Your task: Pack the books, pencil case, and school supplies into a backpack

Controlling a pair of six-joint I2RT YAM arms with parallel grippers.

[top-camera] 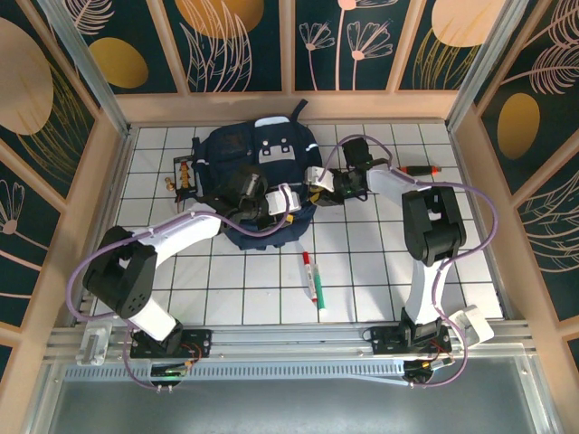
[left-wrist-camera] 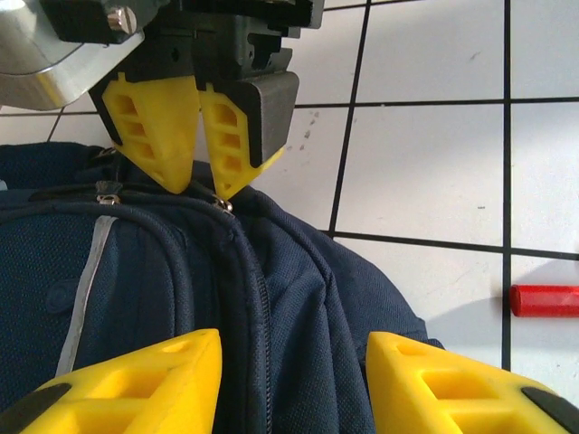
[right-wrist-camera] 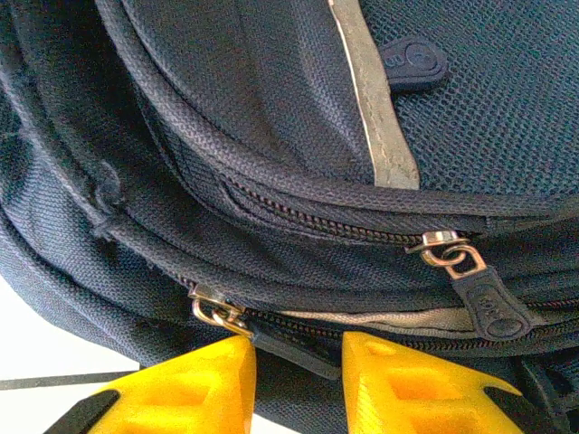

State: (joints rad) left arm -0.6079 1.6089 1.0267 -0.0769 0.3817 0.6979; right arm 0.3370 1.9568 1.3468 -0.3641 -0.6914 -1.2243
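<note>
Overhead: backpack (top-camera: 258, 158) mid-table toward back, looks soft, limp, bulky; marker pen (top-camera: 313, 278) loose in front | left wrist: left gripper (left-wrist-camera: 291, 362) half open, empty, straddling zip seam (left-wrist-camera: 258, 316) | right wrist: right gripper (right-wrist-camera: 294, 348) narrow around zip pull (right-wrist-camera: 282, 342), clamp unclear; best hold likely fabric tab, not slick ring (right-wrist-camera: 217, 312)

Overhead looking down, wrist views near backpack (top-camera: 223, 152)
</note>
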